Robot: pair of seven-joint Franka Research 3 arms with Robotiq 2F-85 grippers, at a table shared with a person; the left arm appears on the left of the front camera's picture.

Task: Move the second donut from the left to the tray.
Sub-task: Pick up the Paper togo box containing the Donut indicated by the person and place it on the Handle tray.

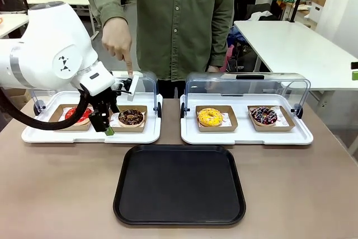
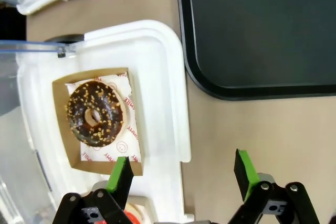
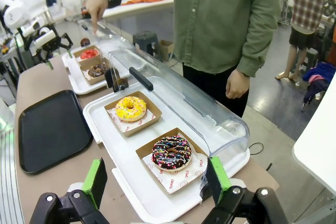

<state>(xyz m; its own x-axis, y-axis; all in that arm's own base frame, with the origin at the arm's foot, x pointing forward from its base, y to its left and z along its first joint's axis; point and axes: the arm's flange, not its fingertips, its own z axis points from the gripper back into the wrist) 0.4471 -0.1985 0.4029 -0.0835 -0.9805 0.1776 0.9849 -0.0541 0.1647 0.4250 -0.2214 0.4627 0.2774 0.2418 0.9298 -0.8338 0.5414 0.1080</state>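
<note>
I read left claw (image 1: 109,130) wide open at the display tray's (image 1: 67,136) front rim. Second donut (image 1: 131,117) sits there in its holder (image 1: 131,128), off the black tray (image 1: 179,186). Left wrist view adds one finger (image 2: 119,174) overlapping the holder's corner; right claw (image 3: 156,174) wide too.

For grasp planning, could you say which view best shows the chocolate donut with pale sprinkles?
Left wrist view: the donut is close, seen from above. Front view shows it small; right wrist view, tiny.
</note>
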